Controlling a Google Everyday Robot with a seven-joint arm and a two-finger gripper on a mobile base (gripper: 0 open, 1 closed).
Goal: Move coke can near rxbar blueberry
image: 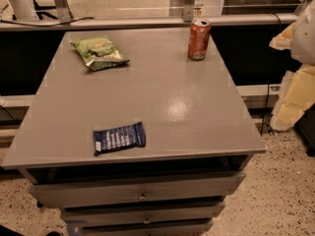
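Nearest the lens, stacked drawer fronts (142, 193) under the front lip of the grey tabletop (197, 107). Just behind that lip, left of centre, lying flat: rxbar blueberry (119, 137), long side roughly along the front edge, lettering up. Far back toward the right corner, upright, untouched and well apart from the bar: coke can (199, 39), silver top showing. Back left, well apart from both: green chip bag (100, 53), clear of the direct line between can and bar. Off the right side of the tabletop, about level with its middle, hanging as a pale cream shape beyond the edge: hand (294, 95), not near the can; cannot tell whether parted or closed, pose otherwise hidden past the frame edge. Judged as the opening step: reach and grasp not yet begun. To do it well, probably best to come in from the right, square to the can's side, and close around the mid-body rather than the rim, so as not to tip a tall, narrow thing standing close to the back edge. Then lift only enough to clear the surface, carry diagonally toward the front left, and set down upright just beside the wrapper, not on it. Worth minding: risk of knocking the can off the rear with an early nudge, and of sweeping the bar off the front lip with a low carry.
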